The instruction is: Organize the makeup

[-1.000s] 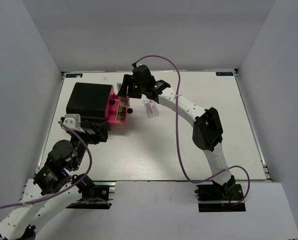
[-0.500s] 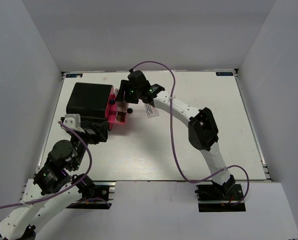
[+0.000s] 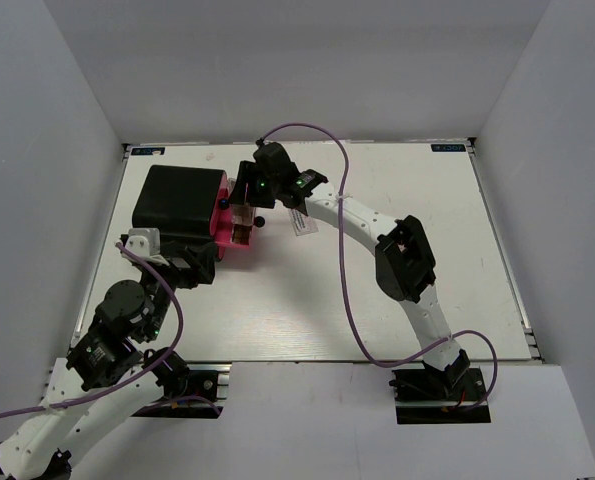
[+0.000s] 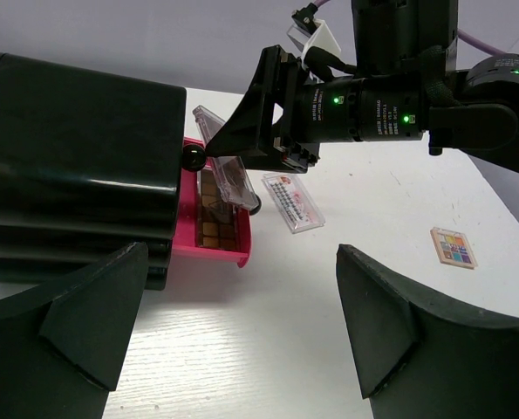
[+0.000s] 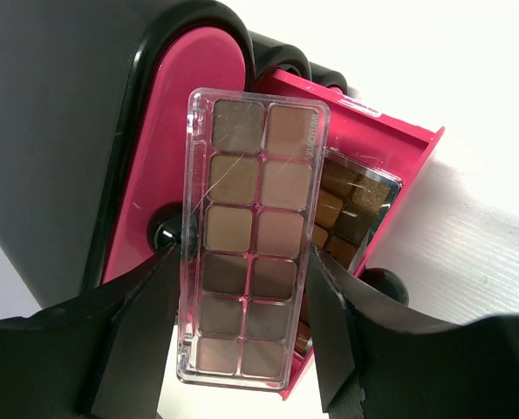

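My right gripper [image 5: 242,288] is shut on a long brown-toned eyeshadow palette [image 5: 250,236] and holds it tilted just above the open pink drawer [image 5: 390,148] of the black-and-pink case [image 3: 180,203]. A second brown palette [image 5: 351,205] lies inside that drawer. From the left wrist the held palette [image 4: 224,166] hangs over the drawer [image 4: 228,257]. A white-pink flat packet [image 4: 291,202] lies on the table right of the drawer. Further right sits a small square multicoloured palette [image 4: 454,246]. My left gripper [image 4: 242,292] stands open and empty in front of the case.
The case [image 4: 76,166] fills the left back of the table [image 3: 397,300]. Round black drawer knobs [image 5: 166,234] sit beside the held palette. The right arm [image 3: 377,225] reaches across the middle toward the case, and its purple cable arcs above it.
The right gripper has carried the palette a little to the left, over the open pink drawer. The left arm has stayed still.
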Available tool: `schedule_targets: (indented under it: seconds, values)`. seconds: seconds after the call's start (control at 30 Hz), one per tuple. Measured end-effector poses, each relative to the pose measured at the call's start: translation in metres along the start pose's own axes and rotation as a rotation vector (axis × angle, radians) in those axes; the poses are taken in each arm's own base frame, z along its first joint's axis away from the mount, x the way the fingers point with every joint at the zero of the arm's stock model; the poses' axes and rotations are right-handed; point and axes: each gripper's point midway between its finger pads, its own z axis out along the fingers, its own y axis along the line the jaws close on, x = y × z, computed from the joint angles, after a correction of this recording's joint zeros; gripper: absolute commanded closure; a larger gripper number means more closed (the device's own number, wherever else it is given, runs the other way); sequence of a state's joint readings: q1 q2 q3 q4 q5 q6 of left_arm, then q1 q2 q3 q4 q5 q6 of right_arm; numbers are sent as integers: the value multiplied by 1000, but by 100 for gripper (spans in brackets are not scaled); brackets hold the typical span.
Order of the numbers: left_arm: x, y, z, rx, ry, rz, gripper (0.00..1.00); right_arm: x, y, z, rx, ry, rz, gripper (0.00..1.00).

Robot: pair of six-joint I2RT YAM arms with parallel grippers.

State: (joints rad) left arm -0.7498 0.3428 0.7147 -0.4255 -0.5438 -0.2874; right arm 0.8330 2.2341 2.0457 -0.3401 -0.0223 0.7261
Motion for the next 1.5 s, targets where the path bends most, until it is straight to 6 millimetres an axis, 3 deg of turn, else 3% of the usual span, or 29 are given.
schedule_targets:
  seconds: [0.27, 0.4, 0.43, 0.7, 0.73, 1.07, 1.27, 1.5]
  values:
    - [0, 0, 0, 0, 0, -2, 2, 1, -1, 1, -1, -3, -1, 55]
    - [-1, 0, -1, 1, -4, -4, 2, 6, -7, 3, 10, 8, -4, 51]
    - [-1, 0, -1, 1, -5, -5, 2, 8, -9, 4, 14, 13, -4, 45]
    - [-2, 1, -1, -6, -7, -6, 2, 15, -10, 6, 17, 24, -13, 40]
    - [-2, 2, -1, -6, -8, -6, 2, 15, -10, 6, 16, 24, -15, 33]
    - [-2, 3, -1, -12, -10, -6, 2, 14, -11, 6, 16, 23, -27, 31]
    - [-3, 3, -2, -11, -14, -9, 2, 14, -8, 3, 2, 29, -36, 35]
    - [-3, 3, -2, -10, -15, -9, 2, -4, 28, -31, -140, 23, -126, 41]
